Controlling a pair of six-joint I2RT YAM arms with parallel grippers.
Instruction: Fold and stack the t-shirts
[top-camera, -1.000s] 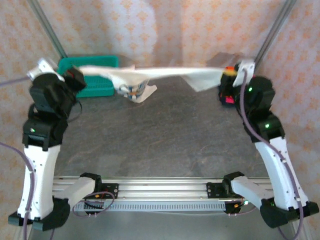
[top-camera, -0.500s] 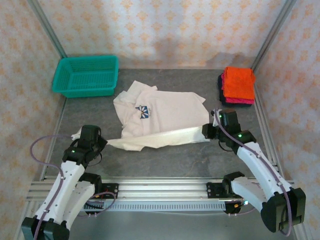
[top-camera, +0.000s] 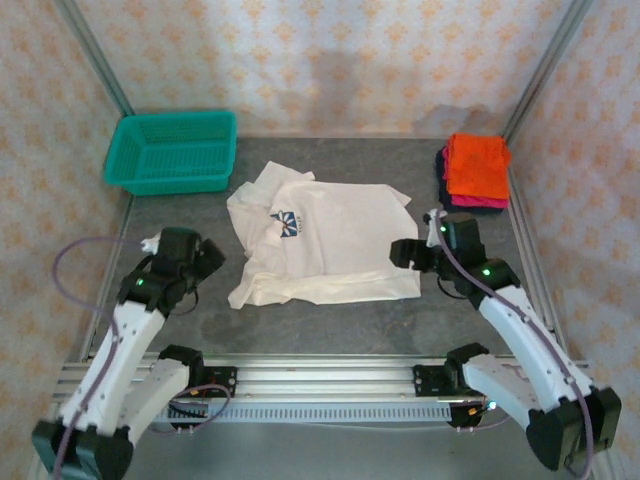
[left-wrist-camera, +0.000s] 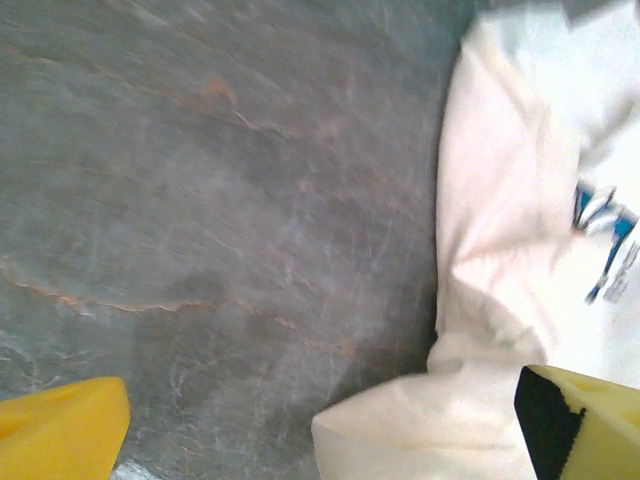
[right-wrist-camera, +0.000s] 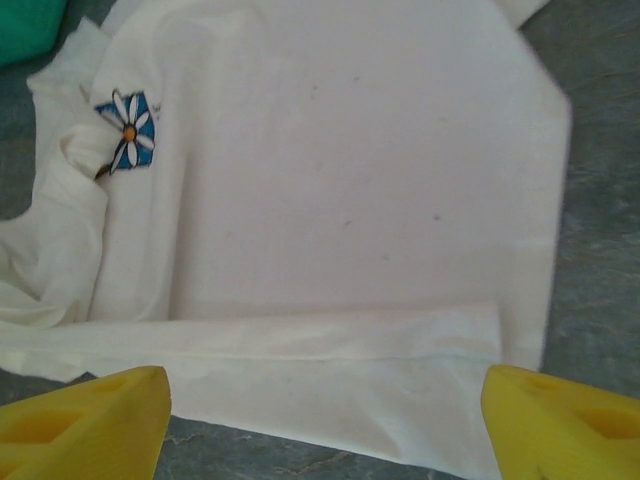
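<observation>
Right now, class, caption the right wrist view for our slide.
Open right gripper over a white t-shirt, near edge folded over, daisy logo at upper left.

My pads (right-wrist-camera: 90, 420) are yellow. The shirt (right-wrist-camera: 330, 180) is white, its daisy logo (right-wrist-camera: 128, 132) blue and white at ten o'clock. Basket (top-camera: 175, 178) teal; stack (top-camera: 476, 165) orange over pink and dark. Table (top-camera: 330, 330) veined grey.

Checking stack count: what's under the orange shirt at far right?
Under the orange shirt a pink edge and a dark shirt peek out. How many garments lie beneath is hidden.
</observation>
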